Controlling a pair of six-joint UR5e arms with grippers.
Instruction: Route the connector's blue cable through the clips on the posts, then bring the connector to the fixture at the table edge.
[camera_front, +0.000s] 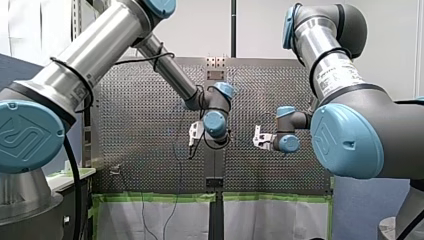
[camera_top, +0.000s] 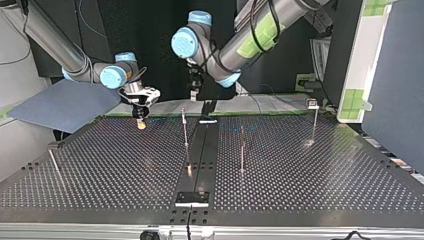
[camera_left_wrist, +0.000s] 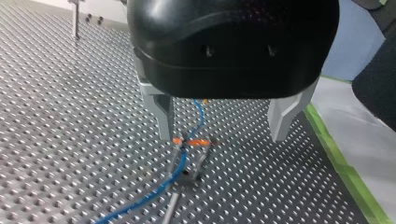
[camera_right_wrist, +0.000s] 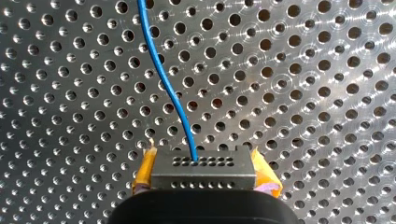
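Connector (camera_right_wrist: 203, 163) between yellow pads (camera_right_wrist: 145, 169) of right hand (camera_right_wrist: 204, 178), blue cable (camera_right_wrist: 163, 79) ahead

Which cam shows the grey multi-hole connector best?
Right wrist view: grey multi-hole connector sits close, clamped between yellow pads of my right gripper, blue cable leaving it. Top view: only the pads' yellow. Front: hidden. Left wrist: cable only.

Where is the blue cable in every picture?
Left wrist view: the blue cable runs through the clip under my left gripper, jaws open.
Right wrist view: it rises from the connector, away over the holes.
Top view: perhaps a faint blue line by the middle posts; unsure.
Front view: I cannot make it out.
Shared landmark: the perforated table.
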